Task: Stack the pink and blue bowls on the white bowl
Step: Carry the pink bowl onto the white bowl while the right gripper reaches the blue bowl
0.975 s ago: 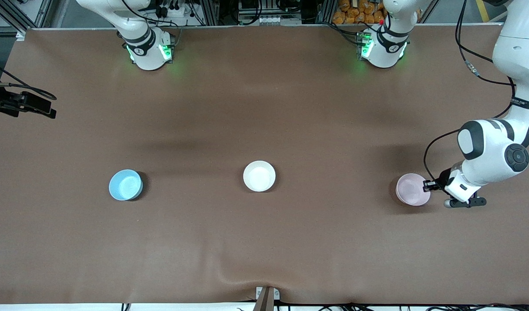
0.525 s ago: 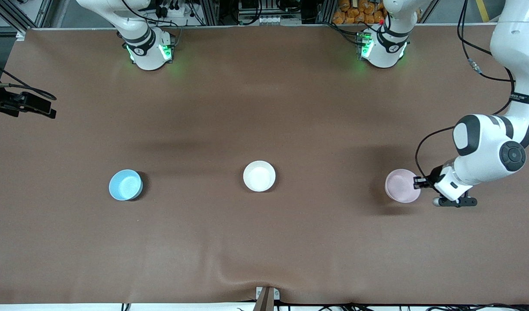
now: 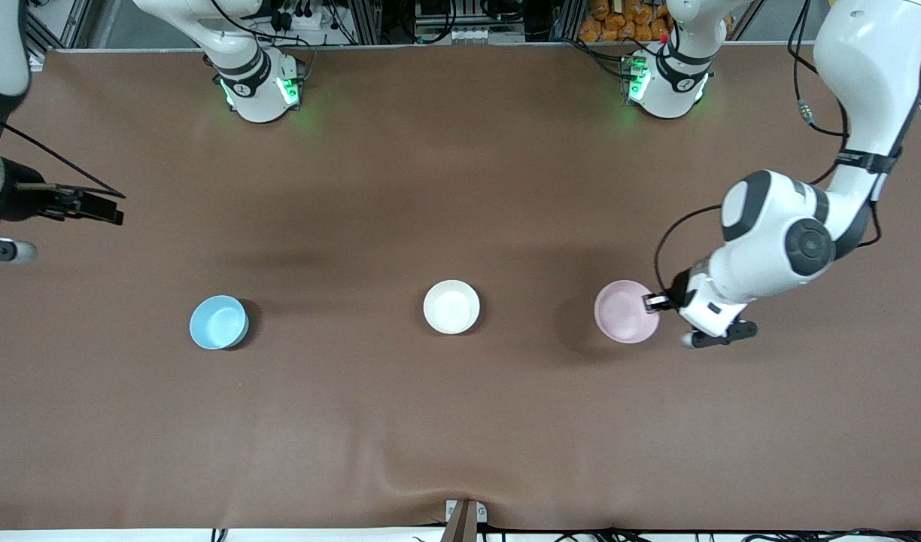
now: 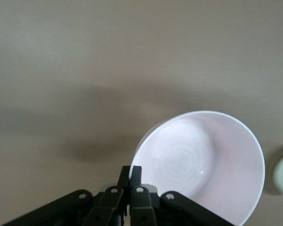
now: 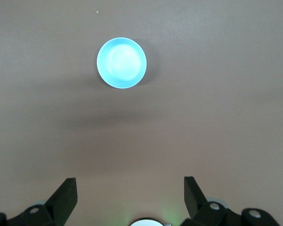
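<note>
This was a robotics lab. Two white arm bases (image 3: 259, 86) glowing with green lights stood bolted at the edge of a table (image 3: 460, 421) covered in brown cloth, with aluminium framing (image 3: 370, 19), power strips and bundled cables (image 3: 295, 15) crowded along that edge.

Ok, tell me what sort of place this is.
Probably a robotics lab bench: two fixed arm bases, a brown mat-covered table, and aluminium framing with cabling along its edge. The left pincer holds a pink bowl.
</note>
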